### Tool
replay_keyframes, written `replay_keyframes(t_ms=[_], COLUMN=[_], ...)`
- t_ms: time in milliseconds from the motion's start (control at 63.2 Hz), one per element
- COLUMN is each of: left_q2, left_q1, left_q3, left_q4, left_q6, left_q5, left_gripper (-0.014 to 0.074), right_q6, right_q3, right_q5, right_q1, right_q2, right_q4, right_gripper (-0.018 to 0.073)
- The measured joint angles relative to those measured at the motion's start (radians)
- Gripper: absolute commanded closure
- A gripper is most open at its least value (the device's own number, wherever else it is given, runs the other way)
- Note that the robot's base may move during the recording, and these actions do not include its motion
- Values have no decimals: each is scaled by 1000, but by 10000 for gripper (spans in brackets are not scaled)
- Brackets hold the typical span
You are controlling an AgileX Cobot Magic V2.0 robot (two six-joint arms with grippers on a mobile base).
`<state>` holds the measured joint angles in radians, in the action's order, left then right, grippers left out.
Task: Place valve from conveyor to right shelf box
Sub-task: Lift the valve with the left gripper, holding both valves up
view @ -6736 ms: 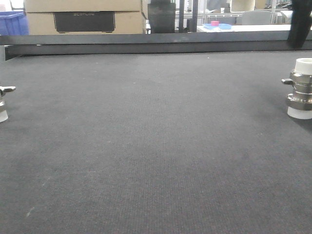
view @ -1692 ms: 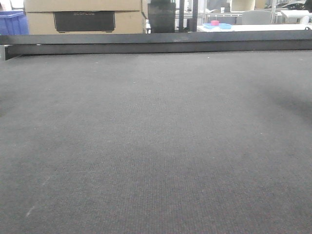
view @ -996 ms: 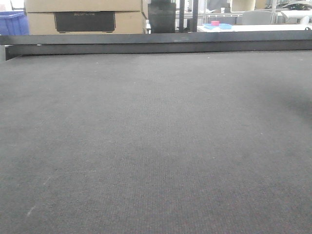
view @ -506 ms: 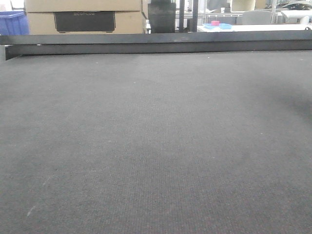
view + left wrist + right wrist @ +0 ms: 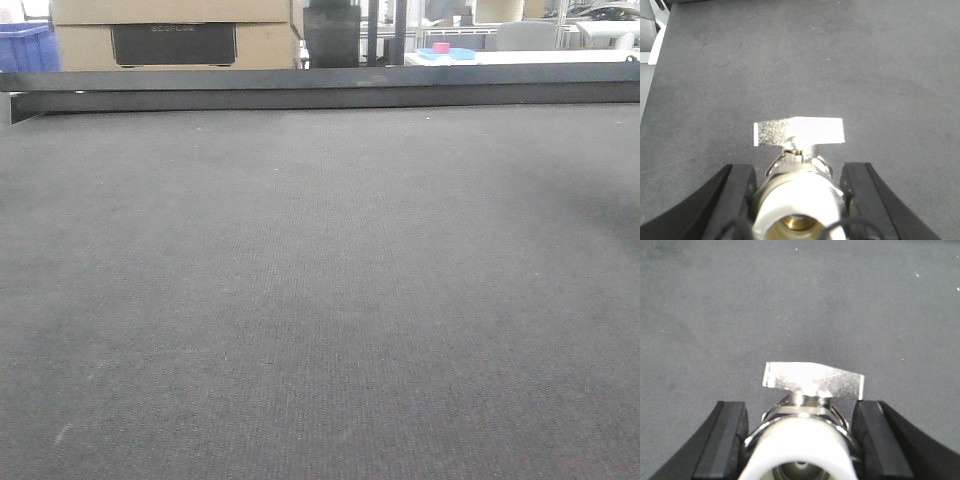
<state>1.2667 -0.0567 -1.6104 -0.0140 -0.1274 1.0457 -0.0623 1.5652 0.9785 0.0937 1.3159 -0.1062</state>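
left claw (image 5: 797, 200) clamps valve (image 5: 798, 132); right claw (image 5: 800, 440) clamps second valve (image 5: 812, 380), over conveyor (image 5: 320, 300)

One marking is readable from my station. At the top left of the front view, the cardboard box (image 5: 80, 48) carries a dark panel (image 5: 172, 52) with one line of pale capitals. I read it as "ECOFLOW"; the lettering is faint, so that reading is uncertain.

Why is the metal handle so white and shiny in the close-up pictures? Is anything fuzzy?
Left wrist view: glare washes the left valve's handle nearly white, and its white end nearest the lens is fuzzy. Right wrist view: the right valve's handle shines less harshly, its white end also soft. Front view: the conveyor shows no glare.
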Motion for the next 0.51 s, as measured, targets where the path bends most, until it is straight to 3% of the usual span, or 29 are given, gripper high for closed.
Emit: replay_keyframes(t_ms=[506], left_q2=[0], left_q1=[0], left_q3=[0], left_q4=[0], left_q6=[0], left_q5=[-2], left_gripper=[707], right_q6=[0], right_q3=[0], right_q5=[0], right_q1=[0], right_q2=[0], right_q4=[0], right_gripper=[713])
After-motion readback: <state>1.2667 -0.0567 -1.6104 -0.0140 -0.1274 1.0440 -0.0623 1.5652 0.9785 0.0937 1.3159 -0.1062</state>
